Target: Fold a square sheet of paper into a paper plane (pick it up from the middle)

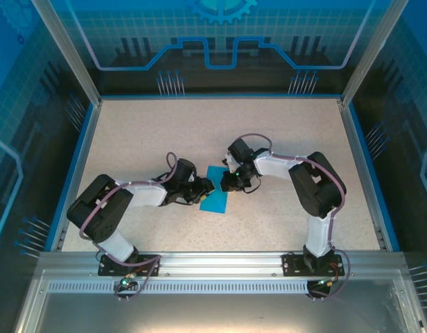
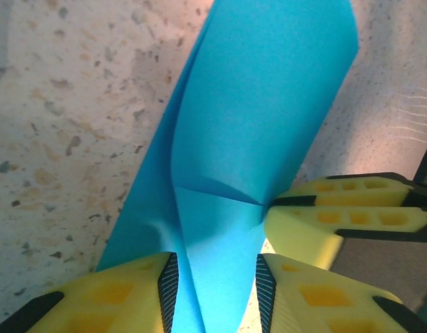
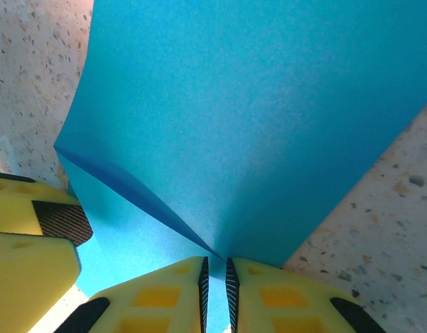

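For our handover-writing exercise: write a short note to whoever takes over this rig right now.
Left gripper: jaws apart, with the sheet running loose between them.
Right gripper: shut on the sheet's edge.
Sheet: at the middle of the table, between both grippers, bent up with one crease showing.
Done: sheet gripped, first fold begun.
Left: every remaining fold.

Speckled beige tabletop (image 1: 199, 132), blue rim; blue circuit-print walls (image 1: 283, 28); aluminium frame (image 1: 220, 262).
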